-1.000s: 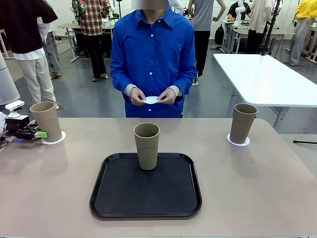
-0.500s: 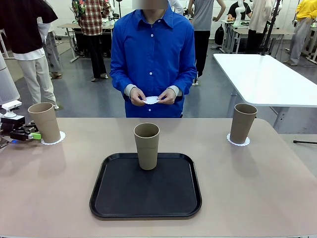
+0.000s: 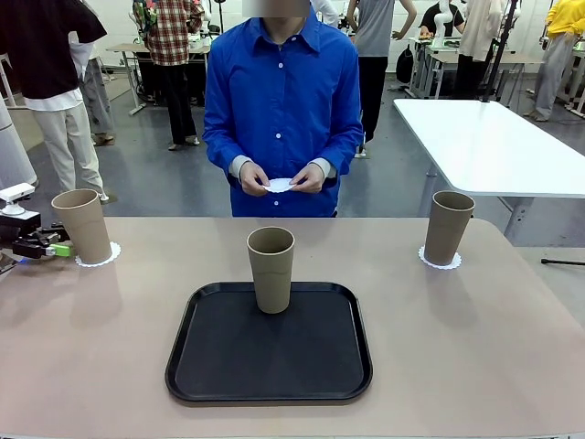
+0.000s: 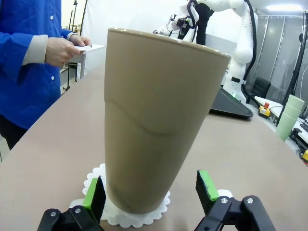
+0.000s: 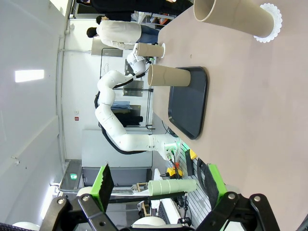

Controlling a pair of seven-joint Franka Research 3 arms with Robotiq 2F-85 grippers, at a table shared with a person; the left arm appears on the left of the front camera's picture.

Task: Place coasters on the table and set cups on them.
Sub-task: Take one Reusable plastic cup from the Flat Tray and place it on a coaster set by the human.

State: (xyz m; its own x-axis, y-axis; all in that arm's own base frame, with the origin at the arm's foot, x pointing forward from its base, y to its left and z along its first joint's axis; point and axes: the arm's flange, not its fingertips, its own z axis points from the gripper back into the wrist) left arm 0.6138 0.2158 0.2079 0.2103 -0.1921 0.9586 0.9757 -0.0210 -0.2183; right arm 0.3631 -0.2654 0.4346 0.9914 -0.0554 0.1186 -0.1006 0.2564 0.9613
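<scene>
A tan cup stands on a white coaster at the table's far left. My left gripper hangs open just left of that cup. In the left wrist view the cup rises on its lacy coaster just ahead of the open left gripper, with both green pads clear of its sides. A second cup stands on the black tray. A third cup sits on a coaster at the right. The person holds another coaster. My right gripper is open and holds nothing.
The person in a blue shirt stands at the far edge, both hands at waist height. A white table lies behind on the right. In the sideways right wrist view, the right cup, tray and bare tabletop lie far ahead.
My left gripper has drawn back to the left, away from the left cup, which stays upright on its coaster. Nothing else has moved.
</scene>
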